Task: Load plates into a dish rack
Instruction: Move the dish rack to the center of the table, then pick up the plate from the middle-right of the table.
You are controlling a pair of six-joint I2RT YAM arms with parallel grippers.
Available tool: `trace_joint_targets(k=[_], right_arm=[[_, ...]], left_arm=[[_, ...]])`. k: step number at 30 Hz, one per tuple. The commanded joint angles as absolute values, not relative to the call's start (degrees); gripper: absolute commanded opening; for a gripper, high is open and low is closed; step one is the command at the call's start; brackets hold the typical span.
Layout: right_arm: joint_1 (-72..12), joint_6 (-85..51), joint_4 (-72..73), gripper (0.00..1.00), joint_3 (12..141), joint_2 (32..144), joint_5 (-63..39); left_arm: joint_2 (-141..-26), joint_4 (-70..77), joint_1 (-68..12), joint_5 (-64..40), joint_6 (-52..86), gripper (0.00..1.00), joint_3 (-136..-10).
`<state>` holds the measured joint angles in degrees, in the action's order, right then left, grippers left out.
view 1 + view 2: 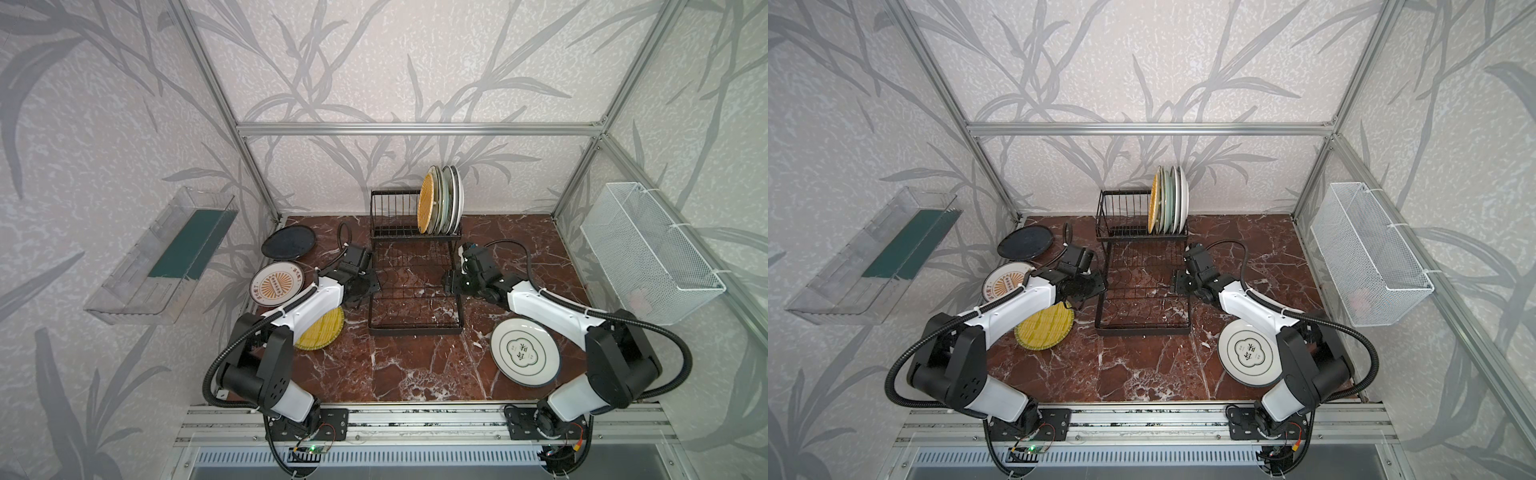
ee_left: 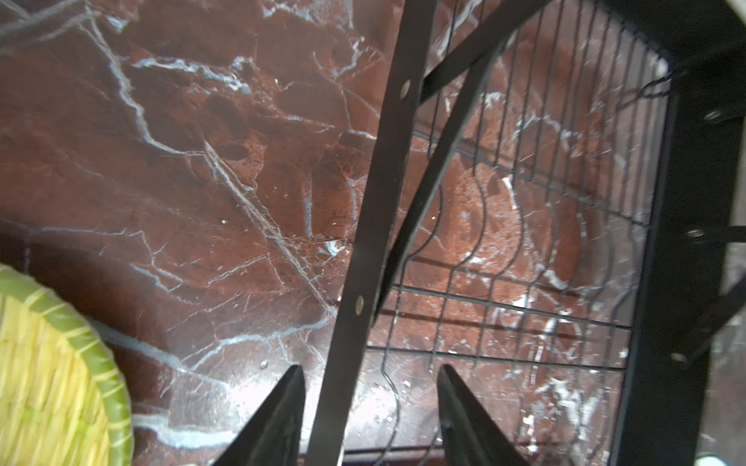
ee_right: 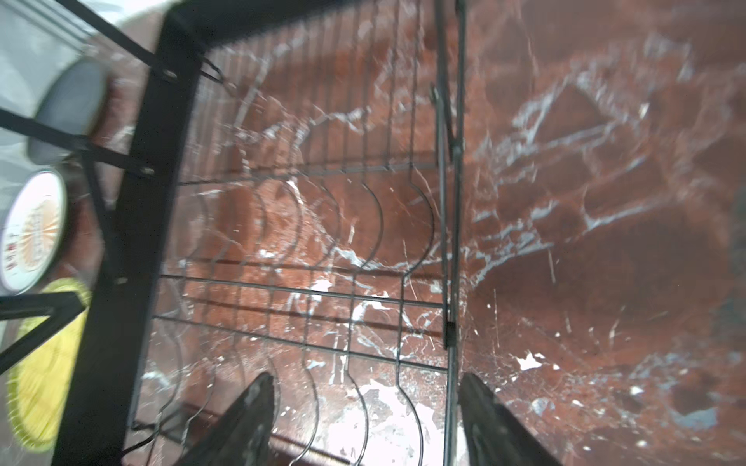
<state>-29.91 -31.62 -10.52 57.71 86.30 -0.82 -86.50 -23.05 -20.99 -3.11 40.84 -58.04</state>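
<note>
Left tool (image 2: 370, 369) and right tool (image 3: 367, 377) hang released astride the side rails of the dish rack (image 1: 415, 331), apparently touching neither, while the yellow woven plate (image 1: 322, 332) lies lower left, under the left arm (image 1: 307, 303).

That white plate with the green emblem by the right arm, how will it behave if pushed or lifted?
The green-emblem plate lies flat on the glossy marble table, so a push would probably slide it, not tip it. It looks glazed and rigid: likely slippery to pinch at the rim, and breakable if dropped.
</note>
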Motion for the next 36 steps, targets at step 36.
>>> trace_joint_targets(k=[36], right_arm=[[14.07,-51.86,-49.16,0.99,27.96,43.62,2.03]], left_arm=[[-60.19,-28.28,-17.05,-18.21,27.20,0.96,-52.12]])
